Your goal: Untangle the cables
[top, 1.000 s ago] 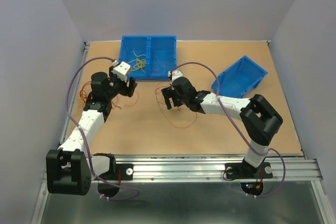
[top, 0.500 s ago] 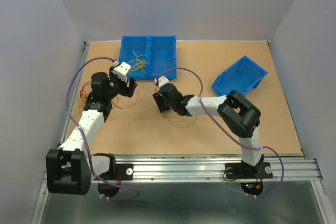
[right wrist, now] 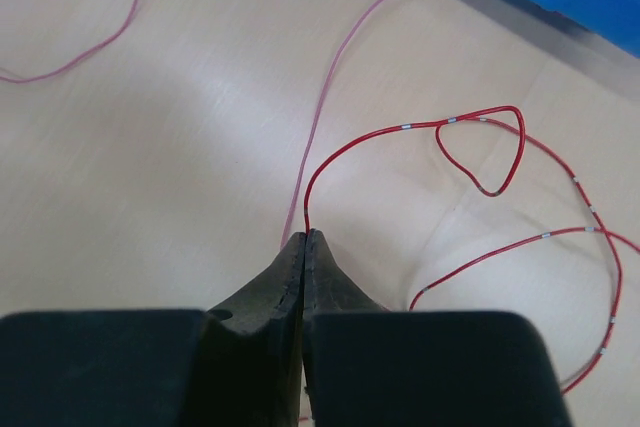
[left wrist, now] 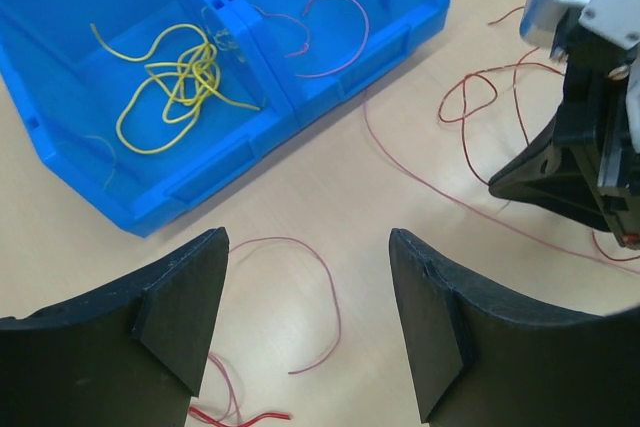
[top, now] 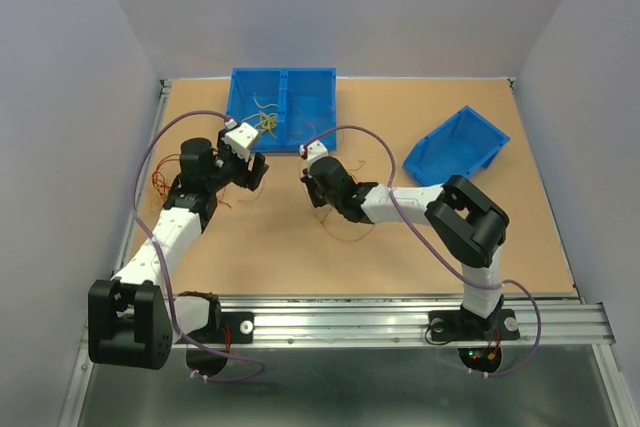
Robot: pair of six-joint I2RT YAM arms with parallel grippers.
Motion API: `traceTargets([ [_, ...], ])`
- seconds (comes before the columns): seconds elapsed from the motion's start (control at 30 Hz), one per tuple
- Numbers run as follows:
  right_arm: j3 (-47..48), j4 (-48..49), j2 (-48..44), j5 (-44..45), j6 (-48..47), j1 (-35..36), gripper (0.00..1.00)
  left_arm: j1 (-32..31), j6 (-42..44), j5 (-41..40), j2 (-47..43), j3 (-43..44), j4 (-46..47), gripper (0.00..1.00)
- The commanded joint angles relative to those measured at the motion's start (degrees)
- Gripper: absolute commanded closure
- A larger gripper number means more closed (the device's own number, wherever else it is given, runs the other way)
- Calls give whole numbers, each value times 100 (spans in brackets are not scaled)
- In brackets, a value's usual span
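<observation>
My right gripper [right wrist: 306, 237] is shut on a thin red cable [right wrist: 480, 119] lying on the table, with the strand running out from between its tips. A pale pink cable [right wrist: 345, 47] passes just left of those tips. In the top view this gripper [top: 318, 190] sits at mid-table. My left gripper [left wrist: 310, 317] hangs open over a loose pink cable loop [left wrist: 325, 277], holding nothing. Its place in the top view [top: 255, 169] is near the divided bin. Yellow cables [left wrist: 180, 77] lie in one bin compartment and a pink one [left wrist: 330, 27] in the other.
The divided blue bin [top: 283, 77] stands at the back of the table. A second blue bin [top: 458, 147] rests tilted at the right. More thin red strands [top: 160, 182] lie by the table's left edge. The two grippers are close together.
The right gripper has gone from open to shut on the red cable, after swinging left and slightly lower. The left gripper has shifted a little right and stayed open.
</observation>
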Motion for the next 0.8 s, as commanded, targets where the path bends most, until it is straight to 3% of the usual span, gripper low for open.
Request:
traceTargets([
  [0.0,-279,634,-572,-83,-20,8,100,-189,161,120,81,72,4,24],
  [0.13,-578,758,-1054,303,76,0,100,-347,284,172,187,81,-75,24],
  [0.43,-1342,670,-2917,761,419,-615,100,-1663,986,-188,609,-24,-260,24],
  [0.6,-1378,233,-4094,760,577,-1186,99,-2420,1312,-425,881,-95,-269,24],
  [0.77,-1194,-191,-4649,1024,727,-1590,100,-3044,1479,-759,1363,28,-269,24],
])
